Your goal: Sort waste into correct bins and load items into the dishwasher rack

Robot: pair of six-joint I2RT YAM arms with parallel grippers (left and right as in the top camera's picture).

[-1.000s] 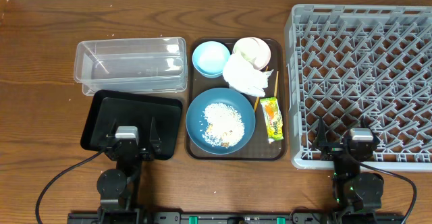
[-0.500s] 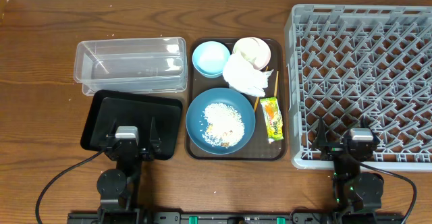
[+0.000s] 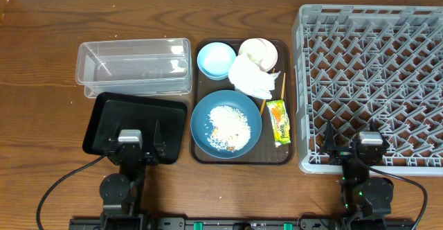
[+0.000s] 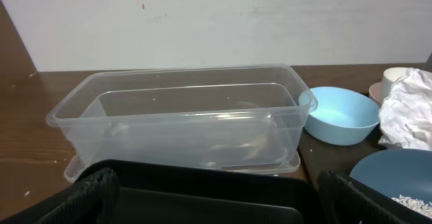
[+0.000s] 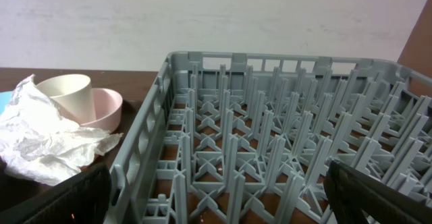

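Three kinds of waste sit on the brown tray (image 3: pixel 273 155). The napkin (image 3: pixel 250 77) is heaped against the pink bowl (image 3: pixel 271 52), the wrapper (image 3: pixel 279 122) lies flat near the tray's right edge, and rice (image 3: pixel 228 127) is scattered over the middle of the plate (image 3: pixel 202 112). The cup (image 5: pixel 67 92) stands in the pink bowl, and the blue bowl (image 3: pixel 217 59) is just beside it. The chopsticks (image 3: pixel 282 86) run between napkin and wrapper, partly hidden by the napkin.

We judge that sorting has not begun. We see nothing in the clear bin (image 3: pixel 135 67), the black bin (image 3: pixel 138 116) or the rack (image 3: pixel 374 71).

Our left gripper (image 3: pixel 133 130) hangs over the near edge of the black bin. Our right gripper (image 3: pixel 351 133) hangs over the near rim of the rack. On both, the jaws are spread wide with nothing between them.

The napkin looks like the sensible first pick, since it covers the chopsticks and crowds both bowls. That calls for a reach over to the tray's far half and a soft pinch on the crumpled top. The plate lies between our left arm and the napkin, so we should pass above the rice. On the right, the rack's wall stands near the wrapper. We cannot tell which bin takes which waste.
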